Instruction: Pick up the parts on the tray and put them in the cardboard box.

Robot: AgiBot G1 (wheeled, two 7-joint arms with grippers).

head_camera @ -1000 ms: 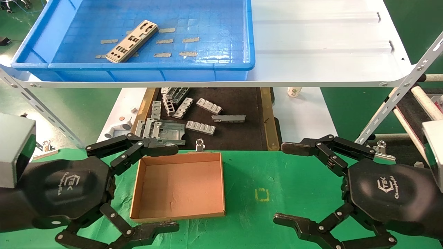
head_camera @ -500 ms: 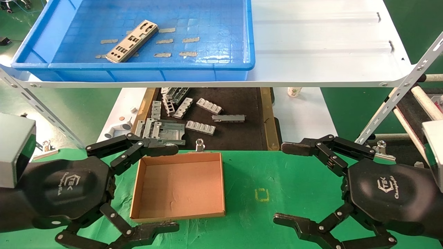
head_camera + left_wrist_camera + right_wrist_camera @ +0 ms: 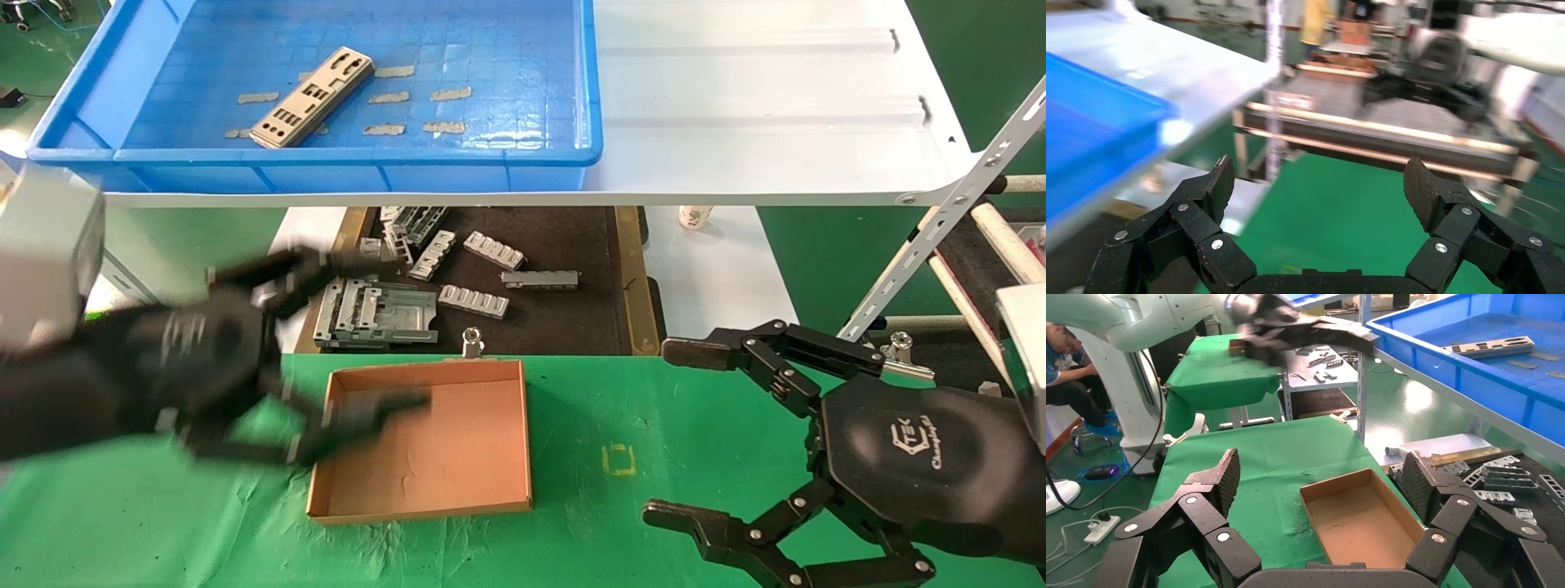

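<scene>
Since the earlier frame the left gripper (image 3: 359,335) has risen and moved forward, and now hangs with fingers spread over the far-left corner of the cardboard box (image 3: 425,445). The right gripper (image 3: 674,433) hangs parked with fingers spread above the green cloth (image 3: 621,425) near its right edge. Beyond the box, grey brackets (image 3: 474,300) lie on a black mat (image 3: 564,314). Farthest, on the white shelf (image 3: 760,106), one silver plate (image 3: 312,96) lies flat near the left wall of the blue tray (image 3: 523,155).
</scene>
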